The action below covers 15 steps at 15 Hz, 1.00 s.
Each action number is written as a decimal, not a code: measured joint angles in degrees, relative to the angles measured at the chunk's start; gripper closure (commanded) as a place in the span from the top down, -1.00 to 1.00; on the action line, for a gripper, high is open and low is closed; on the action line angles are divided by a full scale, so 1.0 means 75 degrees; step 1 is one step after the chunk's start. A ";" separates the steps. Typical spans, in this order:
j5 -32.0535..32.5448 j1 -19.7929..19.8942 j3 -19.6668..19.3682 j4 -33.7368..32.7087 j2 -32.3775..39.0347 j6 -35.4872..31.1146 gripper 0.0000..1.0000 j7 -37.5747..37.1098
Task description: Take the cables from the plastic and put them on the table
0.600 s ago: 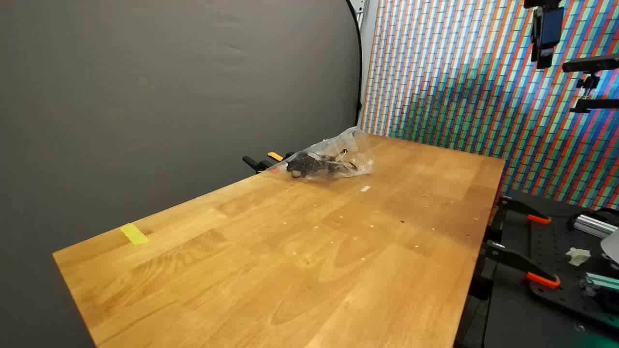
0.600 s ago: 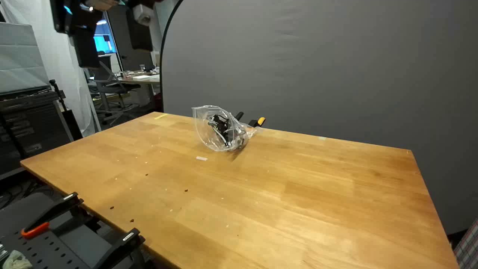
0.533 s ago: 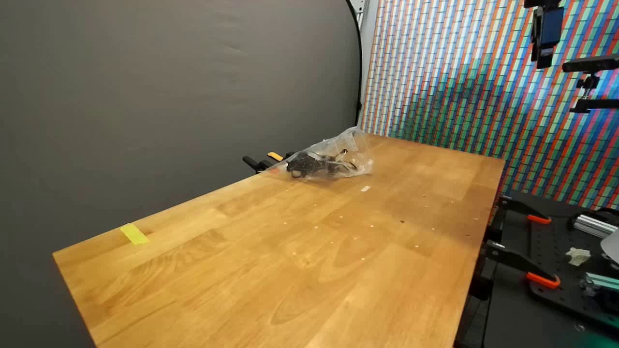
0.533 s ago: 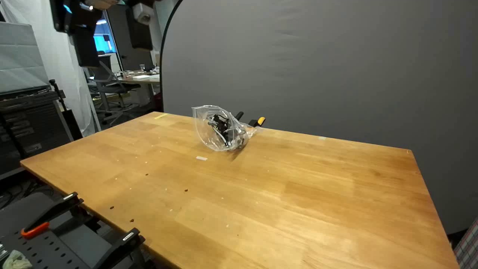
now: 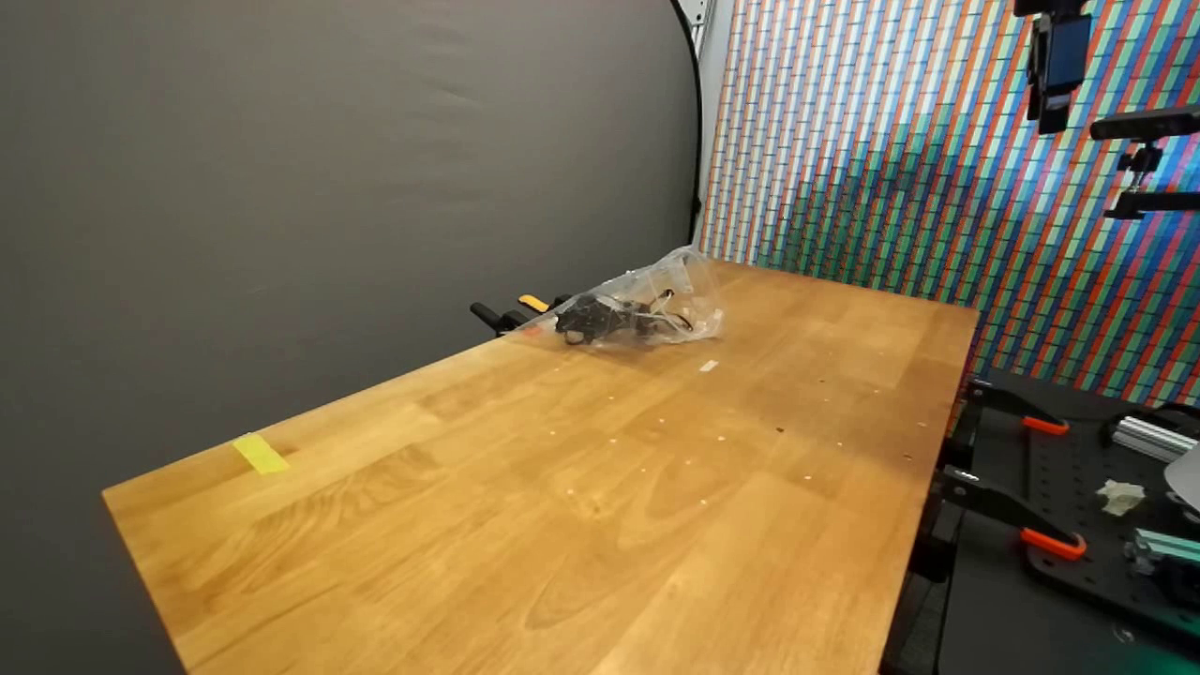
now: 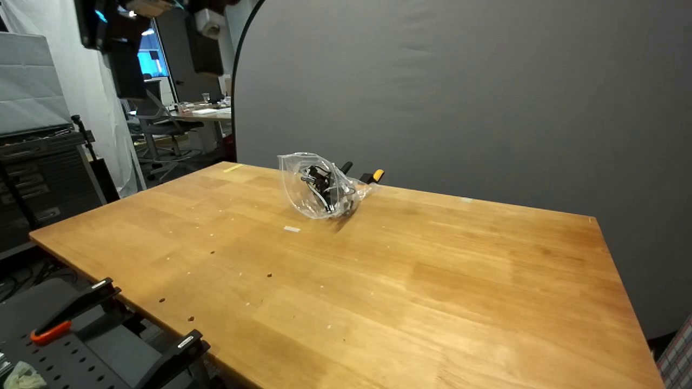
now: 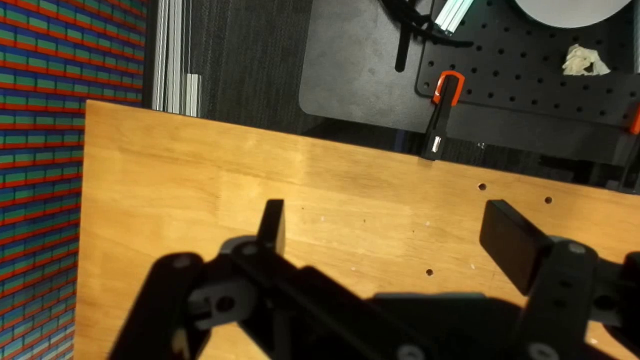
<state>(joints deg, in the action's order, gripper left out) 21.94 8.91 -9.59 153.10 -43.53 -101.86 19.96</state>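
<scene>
A clear plastic bag (image 5: 689, 281) lies on the wooden table (image 5: 450, 525) by one edge. Dark cables (image 5: 591, 319) are bundled inside it. The same bag (image 6: 346, 202) and cables (image 6: 321, 186) show in an exterior view, with the bag's wide end facing the left of that view. My gripper (image 7: 385, 220) is open in the wrist view, with only table surface between its fingers. It hangs high above the table, well apart from the bag, at the top of both exterior views (image 5: 1055, 112) (image 6: 168, 84). The bag and cables are out of the wrist view.
A clamp with a yellow tip (image 6: 377, 175) stands at the table edge beside the bag. Black-and-orange clamps (image 5: 1012, 506) grip the opposite edge, next to a black perforated plate (image 7: 525, 85). A mounted camera (image 5: 1144, 124) stands near the arm. Yellow tape (image 5: 261, 454) marks the table.
My gripper has shifted very slightly, a little right and down in an exterior view. The bag and cables have not moved.
</scene>
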 measured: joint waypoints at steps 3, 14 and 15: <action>-0.0002 -0.0155 -0.0063 -0.0035 0.0371 -0.0301 1.00 0.0001; -0.1030 -0.0809 -0.0195 -0.1963 0.4509 -0.2334 1.00 0.1258; -0.1225 -0.0816 -0.0169 -0.2192 0.4867 -0.2402 1.00 0.1428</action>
<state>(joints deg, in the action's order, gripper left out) 12.75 2.79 -10.86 136.66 -7.03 -119.88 30.67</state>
